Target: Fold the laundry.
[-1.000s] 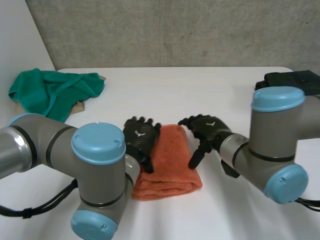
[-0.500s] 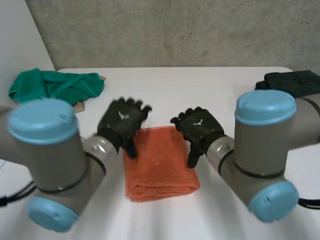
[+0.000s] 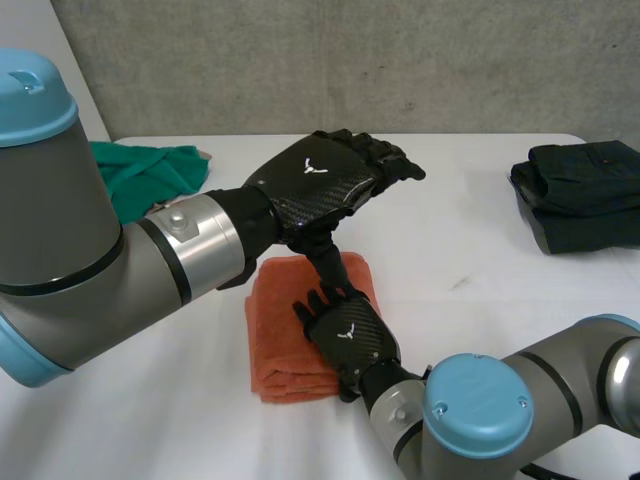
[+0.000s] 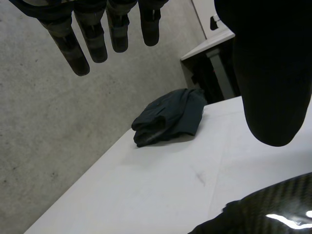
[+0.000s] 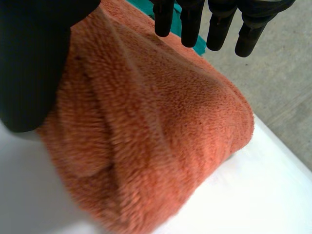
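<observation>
Table [image 3: 470, 250], contents:
- Folded towel [image 3: 280, 340]: under the palm of the right hand [image 3: 347, 335], below and nearer than the raised left hand [image 3: 320, 180].
- Crumpled cloth [image 3: 160, 170]: well left of the left hand, toward the far edge.
- Folded garment [image 3: 580, 195]: well right of the left hand's fingertips.

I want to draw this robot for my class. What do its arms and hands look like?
The left arm and right arm are fat grey tubes with round light-blue caps. The left robot hand and right robot hand are black, with a glossy woven pattern and a small white mark on the back.
</observation>
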Action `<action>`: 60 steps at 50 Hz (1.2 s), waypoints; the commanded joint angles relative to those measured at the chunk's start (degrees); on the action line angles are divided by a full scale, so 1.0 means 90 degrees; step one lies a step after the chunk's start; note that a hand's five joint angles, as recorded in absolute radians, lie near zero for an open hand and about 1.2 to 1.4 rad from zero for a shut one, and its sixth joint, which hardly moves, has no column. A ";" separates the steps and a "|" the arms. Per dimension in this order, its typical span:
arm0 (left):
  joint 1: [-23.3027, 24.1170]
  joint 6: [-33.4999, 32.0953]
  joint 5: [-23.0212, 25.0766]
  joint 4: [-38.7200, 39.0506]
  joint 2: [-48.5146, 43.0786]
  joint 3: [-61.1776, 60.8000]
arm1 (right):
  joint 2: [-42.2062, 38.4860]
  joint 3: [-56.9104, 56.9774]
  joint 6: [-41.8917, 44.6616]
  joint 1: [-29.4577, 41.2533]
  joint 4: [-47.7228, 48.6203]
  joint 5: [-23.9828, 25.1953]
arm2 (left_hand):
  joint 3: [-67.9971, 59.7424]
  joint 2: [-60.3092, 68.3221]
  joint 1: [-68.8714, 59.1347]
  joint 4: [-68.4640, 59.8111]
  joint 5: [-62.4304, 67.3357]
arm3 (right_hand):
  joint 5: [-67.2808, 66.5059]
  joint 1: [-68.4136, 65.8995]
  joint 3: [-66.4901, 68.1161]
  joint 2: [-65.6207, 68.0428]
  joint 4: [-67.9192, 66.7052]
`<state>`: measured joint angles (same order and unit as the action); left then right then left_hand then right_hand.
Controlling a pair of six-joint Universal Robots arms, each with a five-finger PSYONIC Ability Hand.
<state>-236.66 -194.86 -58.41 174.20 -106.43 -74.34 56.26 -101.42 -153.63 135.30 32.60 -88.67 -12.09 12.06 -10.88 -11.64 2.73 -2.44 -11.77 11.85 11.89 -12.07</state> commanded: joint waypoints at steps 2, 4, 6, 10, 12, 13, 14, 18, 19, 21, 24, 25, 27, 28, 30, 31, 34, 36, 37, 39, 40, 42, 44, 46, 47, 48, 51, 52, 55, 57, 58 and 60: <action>0.0163 0.0010 -0.0062 0.0049 -0.0029 -0.0021 | -0.0284 0.0244 0.0351 -0.0024 0.0410 0.0008 | 0.0115 -0.0111 -0.0019 0.0065 -0.0186 | -0.0522 -0.0596 0.0587 0.0583 -0.0562; 0.0173 0.0010 -0.0062 0.0049 -0.0029 -0.0021 | -0.0314 0.0312 0.0390 -0.0033 0.0488 0.0008 | 0.0115 -0.0111 -0.0019 0.0065 -0.0186 | -0.1194 -0.1268 0.1258 0.1254 -0.1234; 0.0173 0.0010 -0.0062 0.0049 -0.0029 -0.0012 | -0.0314 0.0332 0.0390 -0.0033 0.0518 0.0018 | 0.0115 -0.0111 -0.0019 0.0065 -0.0186 | -0.1903 -0.1977 0.1968 0.1964 -0.1943; 0.0144 0.0010 -0.0053 0.0049 -0.0029 0.0018 | -0.0304 0.0458 0.0381 -0.0033 0.0586 0.0057 | 0.0115 -0.0111 -0.0019 0.0065 -0.0186 | -0.3195 -0.3269 0.3260 0.3256 -0.3235; 0.0134 0.0010 -0.0062 0.0059 -0.0029 0.0047 | -0.0333 0.0624 0.0341 -0.0043 0.0567 0.0096 | 0.0133 -0.0130 -0.0001 0.0083 -0.0205 | -0.4109 -0.4183 0.4173 0.4169 -0.4149; 0.0134 0.0010 -0.0062 0.0059 -0.0039 0.0076 | -0.0362 0.0663 0.0341 -0.0043 0.0557 0.0106 | 0.0115 -0.0112 -0.0019 0.0065 -0.0187 | -0.4464 -0.4538 0.4529 0.4525 -0.4504; 0.0134 0.0010 -0.0062 0.0059 -0.0039 0.0086 | -0.0392 0.0702 0.0341 -0.0053 0.0567 0.0115 | 0.0115 -0.0111 -0.0019 0.0065 -0.0186 | -0.4763 -0.4837 0.4828 0.4824 -0.4804; 0.0124 0.0010 -0.0062 0.0059 -0.0078 0.0154 | -0.0596 0.0985 0.0332 -0.0092 0.0518 0.0135 | 0.0115 -0.0111 -0.0019 0.0065 -0.0186 | -0.7507 -0.7581 0.7572 0.7568 -0.7548; 0.0114 0.0020 -0.0062 0.0059 -0.0078 0.0174 | -0.0636 0.1102 0.0341 -0.0169 0.0537 0.0135 | 0.0115 -0.0111 -0.0019 0.0065 -0.0186 | -0.7507 -0.7581 0.7572 0.7568 -0.7548; 0.0114 0.0020 -0.0062 0.0059 -0.0078 0.0213 | -0.0646 0.1220 0.0312 -0.0267 0.0567 0.0116 | 0.0115 -0.0111 -0.0019 0.0065 -0.0186 | -0.7507 -0.7581 0.7572 0.7568 -0.7548; 0.0114 0.0020 -0.0072 0.0068 -0.0078 0.0281 | -0.0539 0.1571 0.0302 -0.0599 0.0567 0.0096 | 0.0115 -0.0111 -0.0019 0.0065 -0.0186 | -0.7507 -0.7581 0.7572 0.7568 -0.7548; 0.0114 0.0029 -0.0082 0.0088 -0.0078 0.0349 | -0.0509 0.1678 0.0302 -0.0696 0.0557 0.0106 | 0.0133 -0.0130 -0.0001 0.0083 -0.0205 | -0.7507 -0.7581 0.7572 0.7568 -0.7548; 0.0114 0.0059 -0.0082 0.0088 -0.0078 0.0447 | -0.0295 0.2000 0.0283 -0.1028 0.0576 0.0106 | 0.0115 -0.0112 -0.0019 0.0065 -0.0187 | -0.7507 -0.7581 0.7572 0.7568 -0.7548; 0.0105 0.0165 -0.0082 0.0098 -0.0078 0.0602 | -0.0236 0.2089 0.0283 -0.1107 0.0586 0.0106 | 0.0115 -0.0111 -0.0019 0.0065 -0.0186 | -0.7507 -0.7581 0.7572 0.7568 -0.7548; 0.0095 0.0283 -0.0101 0.0098 -0.0068 0.0740 | -0.0080 0.2498 0.0186 -0.1448 0.0615 0.0106 | 0.0134 -0.0130 -0.0001 0.0083 -0.0205 | -0.7507 -0.7581 0.7572 0.7568 -0.7548; 0.0075 0.0438 -0.0140 0.0107 -0.0068 0.0895 | -0.0070 0.2606 0.0146 -0.1546 0.0635 0.0106 | 0.0134 -0.0130 -0.0001 0.0083 -0.0205 | -0.7507 -0.7581 0.7572 0.7568 -0.7548; -0.0012 0.0731 -0.0286 0.0156 -0.0059 0.1169 | -0.0011 0.3192 -0.0156 -0.2083 0.0762 0.0106 | 0.0134 -0.0130 -0.0001 0.0083 -0.0205 | -0.7507 -0.7581 0.7572 0.7568 -0.7548; -0.0051 0.0849 -0.0355 0.0215 -0.0049 0.1267 | -0.0011 0.3542 -0.0467 -0.2540 0.0966 0.0164 | 0.0134 -0.0130 -0.0001 0.0083 -0.0205 | -0.7507 -0.7581 0.7572 0.7568 -0.7548; -0.0081 0.0908 -0.0384 0.0244 -0.0039 0.1297 | -0.0011 0.3651 -0.0566 -0.2678 0.1073 0.0222 | 0.0134 -0.0130 -0.0001 0.0083 -0.0205 | -0.7507 -0.7581 0.7572 0.7568 -0.7548; -0.0139 0.1025 -0.0414 0.0351 -0.0029 0.1355 | -0.0040 0.3866 -0.0781 -0.2991 0.1308 0.0388 | 0.0134 -0.0130 -0.0001 0.0083 -0.0205 | -0.7507 -0.7581 0.7572 0.7568 -0.7548; -0.0149 0.1055 -0.0414 0.0381 -0.0029 0.1356 | -0.0108 0.4080 -0.0956 -0.3321 0.1560 0.0611 | 0.0134 -0.0130 -0.0001 0.0083 -0.0205 | -0.7507 -0.7581 0.7572 0.7568 -0.7548; -0.0140 0.1103 -0.0414 0.0449 -0.0029 0.1336 | -0.0196 0.4237 -0.1074 -0.3616 0.1747 0.0769 | 0.0134 -0.0130 -0.0001 0.0083 -0.0205 | -0.7507 -0.7581 0.7572 0.7568 -0.7548; -0.0140 0.1113 -0.0414 0.0459 -0.0039 0.1307 | -0.0507 0.4500 -0.1172 -0.4112 0.1991 0.1041 | 0.0134 -0.0130 -0.0001 0.0083 -0.0205 | -0.7507 -0.7581 0.7572 0.7568 -0.7548; -0.0101 0.1113 -0.0414 0.0469 -0.0068 0.1278 | -0.0713 0.4677 -0.1192 -0.4407 0.2109 0.1179 | 0.0134 -0.0130 -0.0001 0.0083 -0.0205 | -0.7507 -0.7581 0.7572 0.7568 -0.7548; -0.0091 0.1113 -0.0414 0.0459 -0.0068 0.1268 | -0.0830 0.4774 -0.1211 -0.4524 0.2187 0.1238 | 0.0134 -0.0130 -0.0001 0.0083 -0.0205 | -0.7507 -0.7581 0.7572 0.7568 -0.7548; -0.0081 0.1113 -0.0414 0.0469 -0.0078 0.1258 | -0.1073 0.4930 -0.1279 -0.4767 0.2333 0.1345 | 0.0115 -0.0112 -0.0019 0.0065 -0.0187 | -0.7507 -0.7581 0.7572 0.7568 -0.7548; -0.0071 0.1104 -0.0414 0.0469 -0.0137 0.1199 | -0.1698 0.5136 -0.1561 -0.5246 0.2723 0.1657 | 0.0115 -0.0111 -0.0019 0.0065 -0.0186 | -0.7507 -0.7581 0.7572 0.7568 -0.7548; -0.0071 0.1104 -0.0414 0.0469 -0.0166 0.1199 | -0.1836 0.5146 -0.1650 -0.5364 0.2831 0.1755 | 0.0115 -0.0111 -0.0019 0.0065 -0.0186 | -0.7507 -0.7581 0.7572 0.7568 -0.7548; -0.0061 0.1094 -0.0424 0.0469 -0.0303 0.1190 | -0.2342 0.5136 -0.2001 -0.5812 0.3085 0.2242 | 0.0115 -0.0111 -0.0019 0.0065 -0.0186 | -0.7507 -0.7581 0.7572 0.7568 -0.7548; -0.0052 0.1094 -0.0424 0.0469 -0.0371 0.1190 | -0.2568 0.5098 -0.2109 -0.5999 0.3125 0.2487 | 0.0115 -0.0111 -0.0019 0.0065 -0.0186 | -0.7507 -0.7581 0.7572 0.7568 -0.7548; -0.0052 0.1084 -0.0424 0.0469 -0.0391 0.1190 | -0.2686 0.5088 -0.2197 -0.6077 0.3125 0.2585 | 0.0096 -0.0093 -0.0038 0.0046 -0.0168 | -0.7507 -0.7581 0.7572 0.7568 -0.7548; -0.0032 0.1094 -0.0424 0.0469 -0.0439 0.1190 | -0.3028 0.5078 -0.2305 -0.6341 0.3057 0.2937 | 0.0096 -0.0093 -0.0038 0.0046 -0.0168 | -0.7507 -0.7581 0.7572 0.7568 -0.7548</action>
<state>-237.20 -184.96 -62.20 178.46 -108.92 -63.63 36.38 -55.05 -170.69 83.83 59.50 -69.41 -12.09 12.06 -10.88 -11.64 2.73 -52.30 -56.53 65.57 64.70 -68.64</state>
